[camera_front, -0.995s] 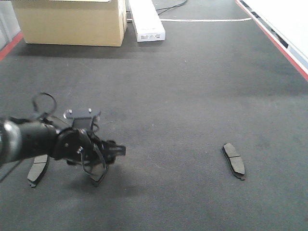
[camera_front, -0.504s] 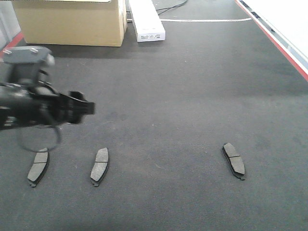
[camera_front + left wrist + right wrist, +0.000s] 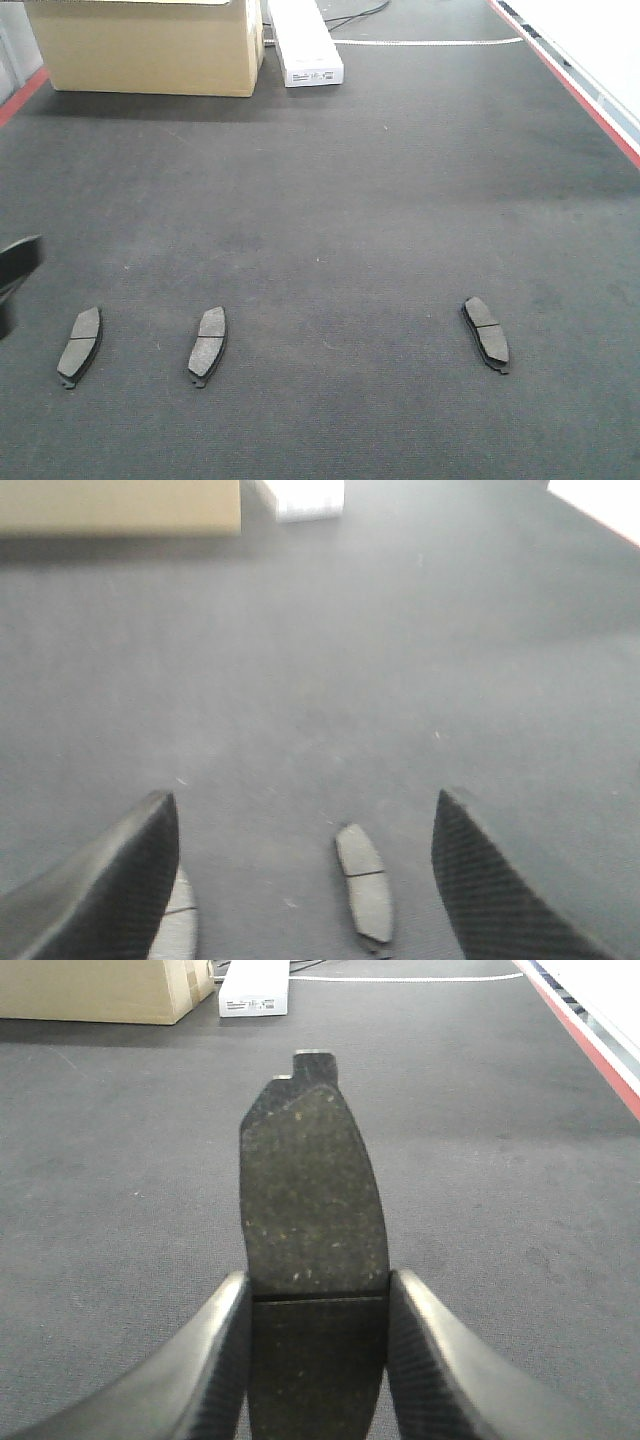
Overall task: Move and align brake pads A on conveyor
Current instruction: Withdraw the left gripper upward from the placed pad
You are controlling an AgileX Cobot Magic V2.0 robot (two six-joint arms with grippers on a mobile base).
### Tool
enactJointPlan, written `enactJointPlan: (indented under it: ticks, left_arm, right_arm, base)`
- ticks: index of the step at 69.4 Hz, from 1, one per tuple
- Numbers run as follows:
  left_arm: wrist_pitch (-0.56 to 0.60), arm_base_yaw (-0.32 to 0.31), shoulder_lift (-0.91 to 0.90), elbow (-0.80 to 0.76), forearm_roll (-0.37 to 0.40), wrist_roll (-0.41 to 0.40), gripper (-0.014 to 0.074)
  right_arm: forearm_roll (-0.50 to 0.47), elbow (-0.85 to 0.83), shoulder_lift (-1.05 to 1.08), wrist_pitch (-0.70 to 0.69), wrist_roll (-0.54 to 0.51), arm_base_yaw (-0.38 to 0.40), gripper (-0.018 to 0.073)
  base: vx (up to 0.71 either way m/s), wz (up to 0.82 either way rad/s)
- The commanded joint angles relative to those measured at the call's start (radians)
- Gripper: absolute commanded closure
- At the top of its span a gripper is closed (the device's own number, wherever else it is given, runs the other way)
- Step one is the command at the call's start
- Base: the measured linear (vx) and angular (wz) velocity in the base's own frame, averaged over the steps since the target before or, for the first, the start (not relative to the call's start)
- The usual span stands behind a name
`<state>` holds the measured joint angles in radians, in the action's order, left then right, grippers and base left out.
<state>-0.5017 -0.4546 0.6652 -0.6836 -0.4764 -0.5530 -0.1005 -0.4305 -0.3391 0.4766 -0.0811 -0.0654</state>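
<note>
Lying on the belt [image 3: 330,200] in the front view: three pads, all flat, long axes running roughly front to back. Left pad [image 3: 80,345] and middle pad [image 3: 208,344] sit near each other at the same depth, both tilted slightly clockwise. Right pad [image 3: 486,333] lies well apart from them, at about the same depth, tilted slightly the other way.

Fourth pad [image 3: 314,1260]: held by the right gripper [image 3: 318,1350], seen only from the right wrist view. Both fingers press its long sides near the groove; the pad sticks out forward past the fingertips, tab end away from the camera, raised above the belt.

Left gripper [image 3: 305,880]: spread wide, nothing between the fingers. It hangs above the belt, pointing forward and down. In its wrist view one pad [image 3: 365,885] shows in the gap, lying on the belt apart from both fingers, and another pad [image 3: 175,928] peeks out beside the left finger [image 3: 110,885]. In the front view only a dark sliver of this arm [image 3: 15,265] shows at the left edge, above the left pad.

Far end of belt: cardboard box [image 3: 145,45] and white carton [image 3: 305,40], side by side. Red strip [image 3: 570,85] along the right edge.
</note>
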Motion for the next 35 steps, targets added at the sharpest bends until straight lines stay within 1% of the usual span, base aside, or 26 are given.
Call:
enactJointPlan:
  ticks: [1,7,17,26,35]
  left_arm:
    - [0.081,-0.004,-0.12,0.054,-0.08,-0.004,0.0074]
    - [0.081,-0.004,-0.227,0.116,-0.115,-0.004,0.0074]
    - [0.084,-0.004,-0.363,0.208,-0.123,-0.004,0.0074]
    - [0.088,-0.004,-0.414,0.258,-0.123,-0.004,0.0074]
    - [0.085,-0.004,-0.414,0.273,-0.123,-0.004,0.0074]
  right_arm:
    - [0.001,-0.031,-0.011,-0.096,-0.004,0.005,0.0564]
    - [0.001,-0.031,-0.011,-0.096,-0.004,0.005,0.0564]
    - [0.001,-0.031,-0.011,-0.096,-0.004,0.005,0.0564]
    - [0.001,-0.031,-0.011,-0.096,-0.004,0.005,0.0564]
    - [0.001,-0.031,-0.011,-0.096,-0.004,0.005,0.0564]
  base:
    - [0.0,0.0]
    - [0.0,0.0]
    - [0.0,0.0]
    - [0.0,0.0]
    - [0.0,0.0]
